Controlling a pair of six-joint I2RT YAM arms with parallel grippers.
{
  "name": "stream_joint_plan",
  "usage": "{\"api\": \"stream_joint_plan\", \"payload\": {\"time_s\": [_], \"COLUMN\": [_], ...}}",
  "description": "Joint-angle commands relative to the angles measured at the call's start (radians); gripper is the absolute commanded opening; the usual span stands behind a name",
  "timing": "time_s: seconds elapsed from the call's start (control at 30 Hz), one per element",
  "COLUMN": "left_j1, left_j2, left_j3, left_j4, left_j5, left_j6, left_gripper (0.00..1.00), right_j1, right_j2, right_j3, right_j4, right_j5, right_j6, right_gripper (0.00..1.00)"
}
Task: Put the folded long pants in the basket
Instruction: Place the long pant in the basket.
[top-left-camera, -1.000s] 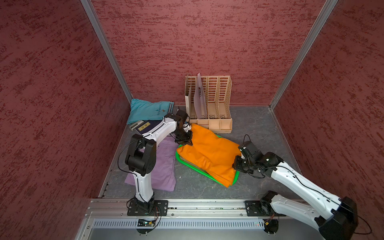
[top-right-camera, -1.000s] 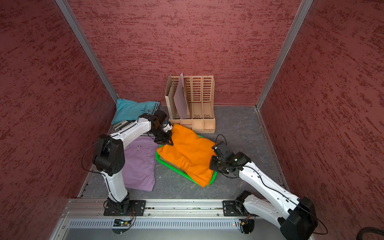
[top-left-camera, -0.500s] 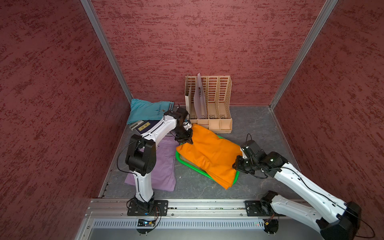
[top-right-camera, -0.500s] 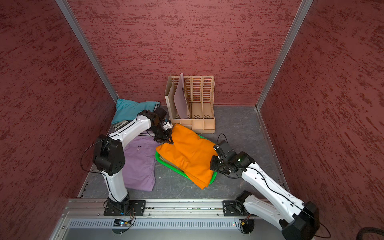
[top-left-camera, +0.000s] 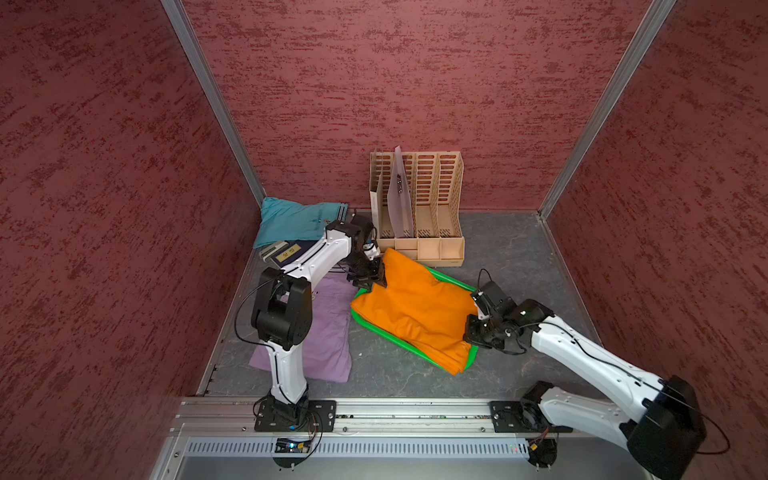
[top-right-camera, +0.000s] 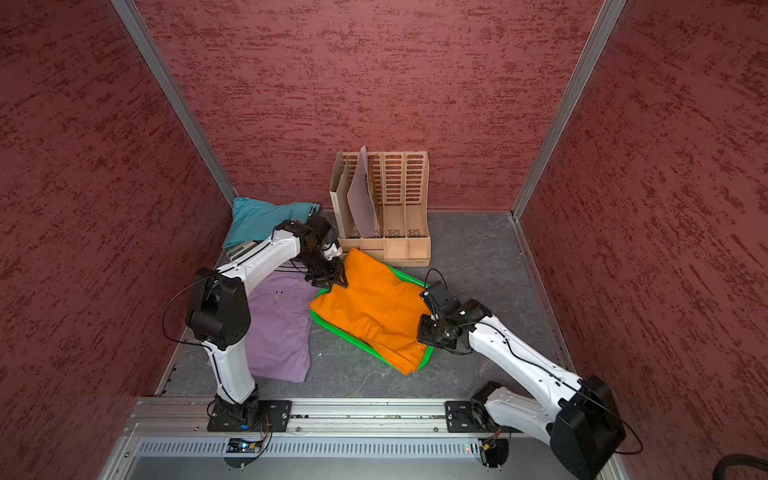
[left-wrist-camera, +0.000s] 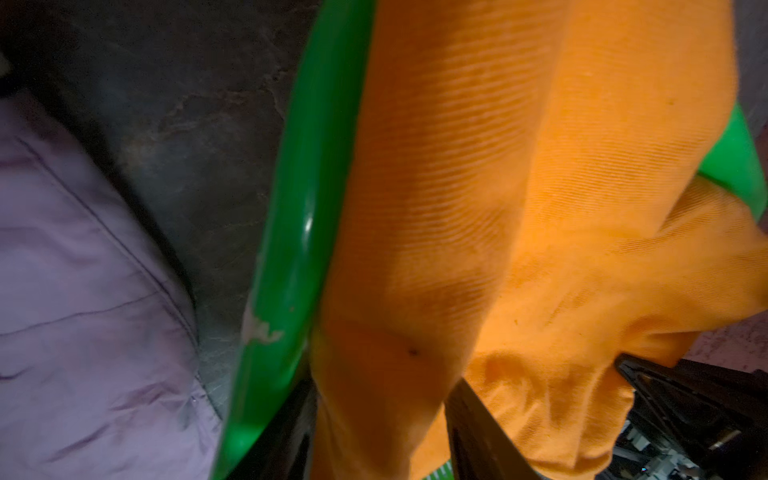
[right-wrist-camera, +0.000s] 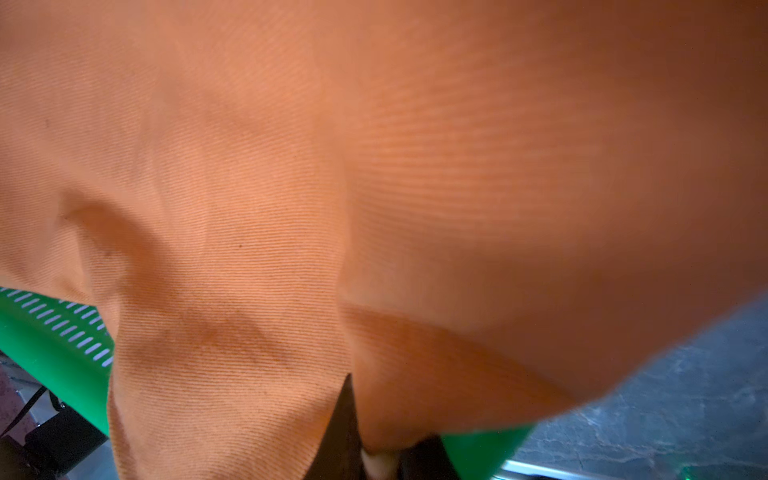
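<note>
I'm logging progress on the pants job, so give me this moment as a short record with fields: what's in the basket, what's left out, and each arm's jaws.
in basket: orange pants, draped across the basket and hanging over its rim
left out: lilac pants and turquoise pants, on the table
left gripper: jaws open, at the orange pants' corner nearest the organizer
right gripper: jaws shut on the orange pants' opposite edge
other: booklet by the turquoise pants
</note>
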Motion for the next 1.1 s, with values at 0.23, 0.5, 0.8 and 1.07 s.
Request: {"api": "stream_joint_plan", "payload": {"time_s": [0.23,0.5,0.8,1.07], "left_j1": [0.017,0.023,0.094,0.203], "left_j2": [-0.196,-0.312,-0.440,-0.569], "left_j3": [0.001,-0.083,-0.238,-0.389], "left_j4": [0.023,0.084,0.154,0.213], "left_j5": [-0.017,0.013,-0.001,-0.051], "left_j6": [-0.048,-0.095,-0.150,-0.204], "left_gripper": [0.62,0.66,0.75,0.89], "right_j1": [-0.279,-0.482,-0.678,-0.681], "right_j2": [0.068,0.211,0.328,0.150], "right_j3": [0.004,0.148,0.275,0.331], "right_j4": [-0.040,-0.017,0.018,0.004], "right_j5": [0.047,0.056,-0.007,-0.003], "right_j6": [-0.168,-0.269,-0.303,-0.296], "right_gripper": [0.14,0.18,0.23,0.58]}}
